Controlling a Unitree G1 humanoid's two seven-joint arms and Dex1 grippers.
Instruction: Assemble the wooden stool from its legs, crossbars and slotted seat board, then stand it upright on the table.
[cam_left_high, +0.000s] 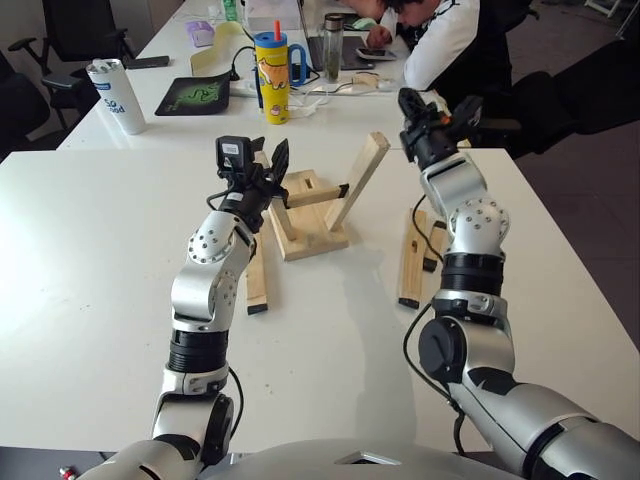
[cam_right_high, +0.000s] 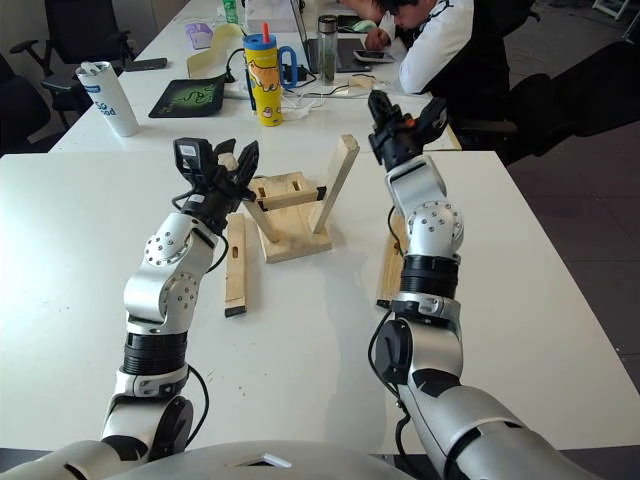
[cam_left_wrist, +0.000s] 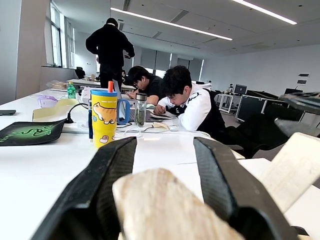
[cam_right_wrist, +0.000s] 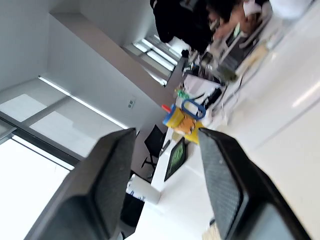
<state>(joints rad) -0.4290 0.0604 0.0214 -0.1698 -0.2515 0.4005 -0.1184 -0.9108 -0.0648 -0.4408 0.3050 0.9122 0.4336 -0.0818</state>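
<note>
Left eye view: a white table (cam_left_high: 90, 300) carries a half-built wooden stool and its loose parts.

- **Seat board.** The slotted seat board (cam_left_high: 315, 238) lies flat near the middle of the table and serves as the reference for all positions below.
- **Long leg.** A leg (cam_left_high: 358, 182) rises from the seat board's right side and tilts outward, away from the board.
- **Short leg.** A second leg (cam_left_high: 281, 220) stands on the seat board's left side and leans toward the robot's left arm.
- **Crossbar.** A crossbar (cam_left_high: 315, 196) runs above the seat board between the two legs.
- **Loose plank.** A slotted plank (cam_left_high: 258, 282) lies flat on the table just left of the seat board.
- **Loose pieces.** Further wooden pieces (cam_left_high: 411, 265) lie flat on the table, well to the right of the seat board.
- **Yellow cup.** A yellow cup (cam_left_high: 272, 75) stands on the neighbouring table beyond the seat board.
- **Left gripper.** The left gripper (cam_left_high: 263, 165) sits over the seat board's left far corner. Its fingers (cam_left_wrist: 107, 190) are spread to either side of the short leg's upper end. Whether they press on the wood cannot be judged.
- **Right gripper.** The right gripper (cam_left_high: 437, 105) is raised in the air beyond and to the right of the seat board. Its fingers (cam_right_wrist: 100, 185) are parted with nothing between them.
</note>
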